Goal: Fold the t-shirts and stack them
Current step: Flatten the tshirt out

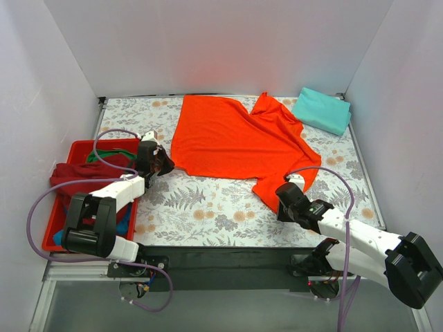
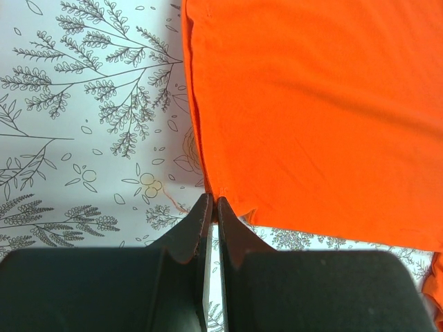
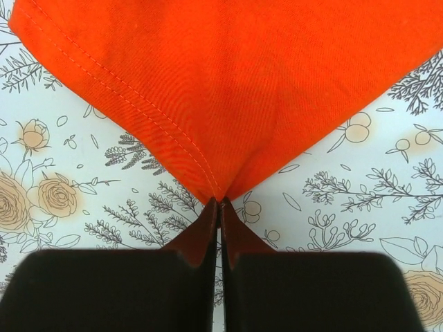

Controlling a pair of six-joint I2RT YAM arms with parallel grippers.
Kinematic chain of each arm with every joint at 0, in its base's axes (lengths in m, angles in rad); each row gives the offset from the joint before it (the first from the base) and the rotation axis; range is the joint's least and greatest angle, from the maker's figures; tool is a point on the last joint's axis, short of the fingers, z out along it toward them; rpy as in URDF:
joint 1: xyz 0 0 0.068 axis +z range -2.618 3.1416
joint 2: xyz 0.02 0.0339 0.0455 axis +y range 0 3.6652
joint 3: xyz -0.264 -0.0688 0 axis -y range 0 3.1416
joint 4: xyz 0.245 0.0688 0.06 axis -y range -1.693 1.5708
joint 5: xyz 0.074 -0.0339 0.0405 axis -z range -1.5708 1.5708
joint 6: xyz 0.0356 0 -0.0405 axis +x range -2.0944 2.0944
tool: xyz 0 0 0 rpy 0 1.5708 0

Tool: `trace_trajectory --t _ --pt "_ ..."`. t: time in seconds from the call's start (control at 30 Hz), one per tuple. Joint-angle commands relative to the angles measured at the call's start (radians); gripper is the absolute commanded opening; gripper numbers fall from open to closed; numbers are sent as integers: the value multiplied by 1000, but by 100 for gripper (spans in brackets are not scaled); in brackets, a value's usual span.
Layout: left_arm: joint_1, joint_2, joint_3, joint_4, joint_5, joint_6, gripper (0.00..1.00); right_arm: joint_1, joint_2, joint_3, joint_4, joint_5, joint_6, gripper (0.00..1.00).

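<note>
Right gripper (image 1: 284,197): nearest of all; closed to a slit on the near-right corner of the orange t-shirt (image 1: 235,142), cloth drawn up to a peak at the tips.
Left gripper (image 1: 164,164): a little farther up the table (image 1: 208,207); closed less tightly on the shirt's left corner.
Shirt's lie: flat, spreading away from both grips toward the far wall; held edge slanting from far-left to near-right.
Coming move, as a judgement: both corners shifted a little, then let go, the shirt still spread out.
Far right corner: mint-teal t-shirt (image 1: 322,111), folded, just beside the orange sleeve.
</note>
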Motion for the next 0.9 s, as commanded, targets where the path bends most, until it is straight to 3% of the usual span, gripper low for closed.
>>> trace_trajectory --t 0.0,0.13,0.67,0.87 --pt "4 -17 19 -23 -4 -1 0 19 16 6 -94 -24 15 1" --pt "4 -76 8 -54 -67 -1 0 63 7 36 -147 -16 37 1" --pt "4 -395 -74 -212 -102 -13 0 272 -30 81 -263 50 185 1" --pt "-46 -502 -107 -262 -217 -39 0 353 -23 95 -283 74 229 1"
